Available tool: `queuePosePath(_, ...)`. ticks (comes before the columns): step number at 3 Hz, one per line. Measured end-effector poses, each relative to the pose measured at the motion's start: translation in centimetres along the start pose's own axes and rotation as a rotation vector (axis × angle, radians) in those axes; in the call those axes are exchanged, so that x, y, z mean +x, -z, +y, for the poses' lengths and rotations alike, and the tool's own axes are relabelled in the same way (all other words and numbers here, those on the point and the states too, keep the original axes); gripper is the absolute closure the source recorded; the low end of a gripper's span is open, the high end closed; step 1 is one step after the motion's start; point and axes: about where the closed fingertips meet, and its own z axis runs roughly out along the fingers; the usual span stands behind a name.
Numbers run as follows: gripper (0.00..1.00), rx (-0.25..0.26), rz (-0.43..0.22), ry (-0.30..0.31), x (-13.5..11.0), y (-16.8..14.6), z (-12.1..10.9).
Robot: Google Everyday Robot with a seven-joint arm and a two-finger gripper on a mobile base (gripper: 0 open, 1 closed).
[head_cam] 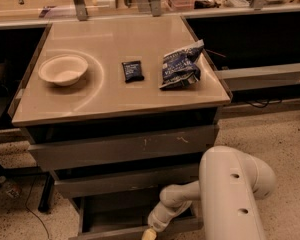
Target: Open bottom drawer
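At the bottom edge of the view, the gripper (pixel 149 233) sat low against the front lip of the bottom drawer (pixel 117 211), mostly cut off by the frame; whether it was spread or closed could not be told. The bottom drawer, narrowest of three grey fronts, stood partly pulled out beneath the middle drawer (pixel 125 180), with its grey tray showing. The top drawer (pixel 115 148), marked with pale scratches, looked closed or nearly so. Judged: pull under way, opening only partial. The arm (pixel 230 194) reached in from the right, its forearm crossing the drawer's right corner. Risks noted: the hold on a handleless lip is thin, so contact could slip and leave the drawer half open. A pull angled sideways by the arm's offset could rack the drawer on its runners and jam it. A jerk could shake the cabinet top (pixel 115 101), where a bowl (pixel 63 69), a small dark packet (pixel 133 70) and a blue snack bag (pixel 180 65) lay, the bag nearest the right edge and likeliest to slide.
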Motion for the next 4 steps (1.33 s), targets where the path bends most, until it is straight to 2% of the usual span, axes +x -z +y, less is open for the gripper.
queuePosePath(1, 0.00, -0.043, 0.012, -0.028, 2.1, 0.1, 2.4)
queuePosePath(2, 0.00, -0.062, 0.008, -0.063, 4.6, 1.1, 6.0)
queuePosePath(3, 0.00, -0.072, 0.016, -0.091, 8.1, 2.9, 11.9)
queuePosePath(4, 0.00, -0.072, 0.016, -0.091, 8.1, 2.9, 11.9)
